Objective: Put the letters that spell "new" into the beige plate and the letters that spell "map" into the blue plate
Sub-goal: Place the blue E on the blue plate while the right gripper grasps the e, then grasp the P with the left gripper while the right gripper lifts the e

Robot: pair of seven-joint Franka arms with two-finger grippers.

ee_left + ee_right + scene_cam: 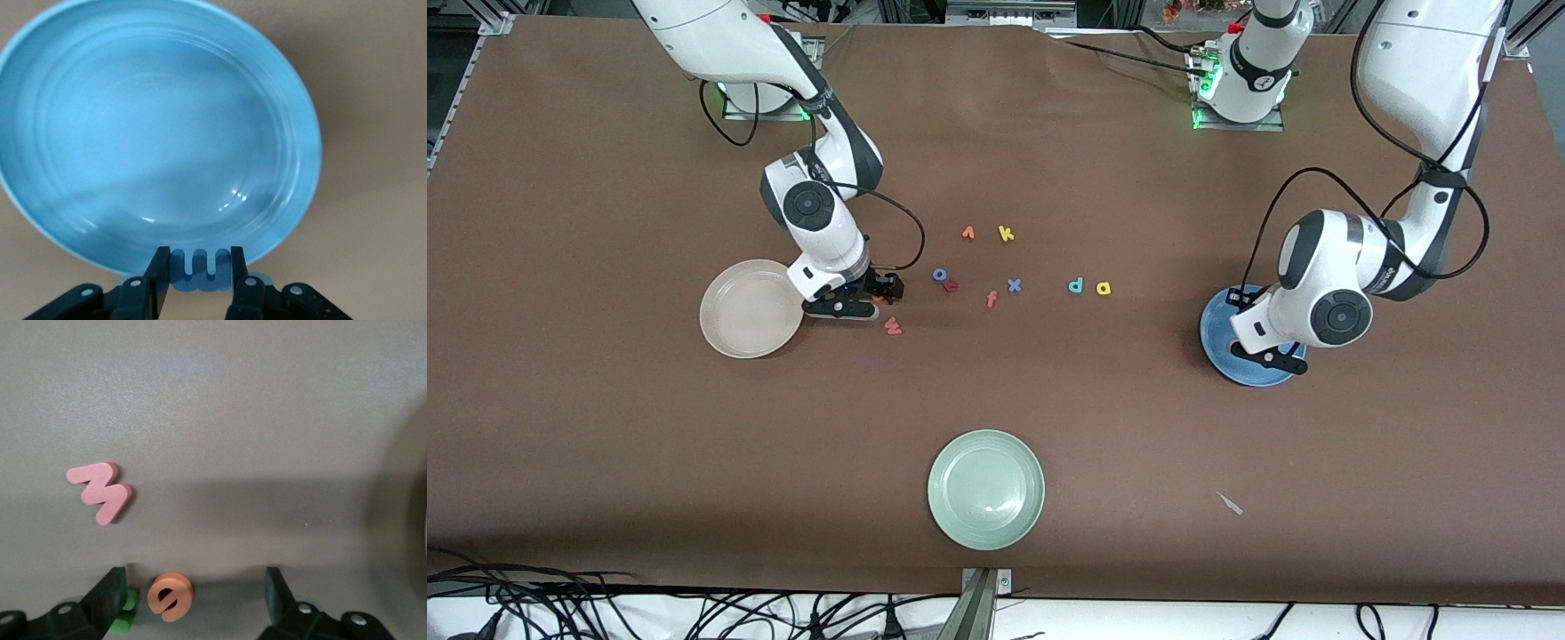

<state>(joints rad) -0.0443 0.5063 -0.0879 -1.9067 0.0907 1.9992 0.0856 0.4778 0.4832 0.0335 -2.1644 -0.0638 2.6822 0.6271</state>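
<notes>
We see all three plates empty. Our left hand [198, 270], clamped on the blue m [198, 272], hangs over the blue plate [1221, 351]. Our right hand [193, 597], fingers apart, straddles the orange e [170, 596]; the beige plate [738, 311] sits at its nine o'clock, the salmon w [893, 327] nearby

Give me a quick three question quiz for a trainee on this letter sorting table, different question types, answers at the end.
1. True or false: the left gripper holds the blue m over the blue plate.
2. Which letter lies between the open right gripper's fingers? A) salmon-red w B) orange e C) yellow k
3. Fill in: the plate nearest the front camera is pale ____.

Key
1. True.
2. B: the orange e lies on the table between them; the salmon-red w lies apart, the green n beside one finger.
3. Green: the pale green plate.
</notes>
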